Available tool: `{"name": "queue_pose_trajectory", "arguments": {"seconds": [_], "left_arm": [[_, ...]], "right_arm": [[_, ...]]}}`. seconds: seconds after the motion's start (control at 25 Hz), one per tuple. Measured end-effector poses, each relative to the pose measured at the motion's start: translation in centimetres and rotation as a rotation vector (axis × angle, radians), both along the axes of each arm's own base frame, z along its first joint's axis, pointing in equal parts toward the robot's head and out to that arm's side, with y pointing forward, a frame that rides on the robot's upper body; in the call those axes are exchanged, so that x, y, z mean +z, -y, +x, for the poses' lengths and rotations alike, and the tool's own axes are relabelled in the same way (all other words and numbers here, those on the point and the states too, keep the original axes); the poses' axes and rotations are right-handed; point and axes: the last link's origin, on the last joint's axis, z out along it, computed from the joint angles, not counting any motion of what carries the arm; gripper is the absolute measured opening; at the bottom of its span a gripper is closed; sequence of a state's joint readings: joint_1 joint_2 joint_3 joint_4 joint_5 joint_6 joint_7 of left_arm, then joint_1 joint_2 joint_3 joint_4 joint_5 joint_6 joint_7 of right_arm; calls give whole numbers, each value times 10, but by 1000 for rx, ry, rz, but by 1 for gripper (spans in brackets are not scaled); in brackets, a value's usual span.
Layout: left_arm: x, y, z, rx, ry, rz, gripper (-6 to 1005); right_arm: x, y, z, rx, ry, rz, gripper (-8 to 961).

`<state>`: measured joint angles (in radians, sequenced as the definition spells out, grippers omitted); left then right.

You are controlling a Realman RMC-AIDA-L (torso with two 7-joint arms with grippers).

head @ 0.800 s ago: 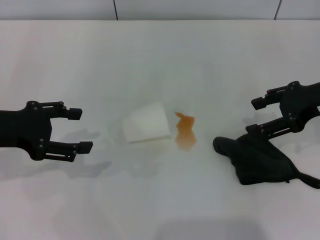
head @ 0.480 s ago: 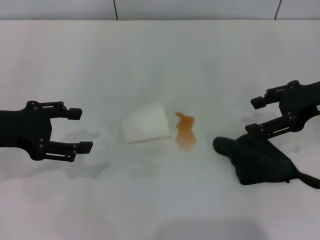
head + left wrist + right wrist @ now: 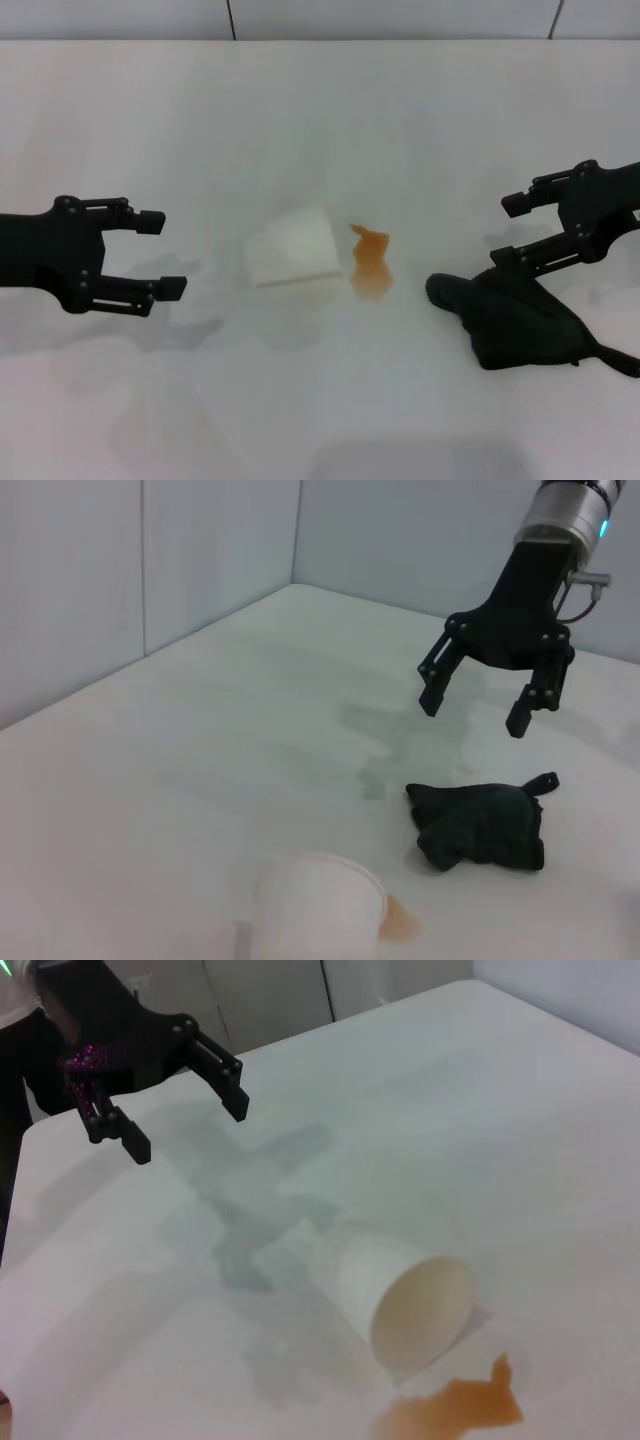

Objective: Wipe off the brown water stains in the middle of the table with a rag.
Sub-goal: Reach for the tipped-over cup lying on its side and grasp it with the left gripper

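Observation:
The brown water stains (image 3: 371, 264) lie in the middle of the white table (image 3: 330, 120), beside the mouth of a tipped white paper cup (image 3: 292, 247). They also show in the right wrist view (image 3: 450, 1410) and the left wrist view (image 3: 402, 920). The black rag (image 3: 515, 320) lies on the table at the right, a thin tail trailing right; it shows in the left wrist view (image 3: 478, 825). My right gripper (image 3: 508, 232) is open, hovering just above the rag's far edge. My left gripper (image 3: 162, 254) is open and empty at the left, apart from the cup.
The paper cup (image 3: 400, 1295) lies on its side with its mouth toward the stain. A grey wall with panel seams (image 3: 230, 18) runs along the table's far edge.
My left gripper has barely moved. The right gripper, rag, cup and stain have not moved.

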<state>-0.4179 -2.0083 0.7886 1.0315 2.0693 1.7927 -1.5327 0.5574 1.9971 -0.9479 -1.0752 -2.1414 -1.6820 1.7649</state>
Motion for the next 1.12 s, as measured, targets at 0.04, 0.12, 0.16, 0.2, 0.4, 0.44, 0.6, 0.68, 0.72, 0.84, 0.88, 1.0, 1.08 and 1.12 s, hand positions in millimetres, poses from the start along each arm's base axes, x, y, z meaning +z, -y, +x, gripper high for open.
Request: {"name": "queue_pose_trajectory", "arguments": {"seconds": [0.04,0.12,0.16,0.2,0.4,0.44,0.6,0.68,0.72,0.84,0.88,1.0,1.08,1.12], "left_arm": [[1,-1,1,3,-4,0,881],[3,-5,3,13,-23,1,881],[4,-7,4,26,-40,-3,882],[5,-10,6,37,-54,-7,882],[14,-26,20,98,-157,-21,882],[15,-29,23,104,-176,-19,882],[16,-43,39,92,-260,-32,883],[10,-48,47,77,-310,-55,883],[7,-50,50,68,-333,-67,883],[-5,-54,60,26,-392,-99,882],[-9,-55,63,7,-413,-108,882],[-22,-59,73,-48,-469,-123,880],[-30,-63,79,-77,-501,-120,880],[-33,-64,82,-88,-515,-117,879]], "right_arm": [[0,0,0,1,0,1,794],[0,0,1,5,1,5,794],[0,0,1,5,1,6,794],[-1,0,2,5,1,8,794],[-1,0,3,15,4,14,794],[-1,0,3,19,5,15,794],[-2,-1,4,26,6,22,794],[-2,-1,4,27,6,23,794],[-2,-1,3,28,6,24,794],[-3,-3,1,33,7,21,794],[-3,-3,0,34,7,20,794],[-4,-2,-1,37,6,18,794],[-5,-2,-1,38,6,17,794],[-5,-2,-1,37,5,16,794]]}}
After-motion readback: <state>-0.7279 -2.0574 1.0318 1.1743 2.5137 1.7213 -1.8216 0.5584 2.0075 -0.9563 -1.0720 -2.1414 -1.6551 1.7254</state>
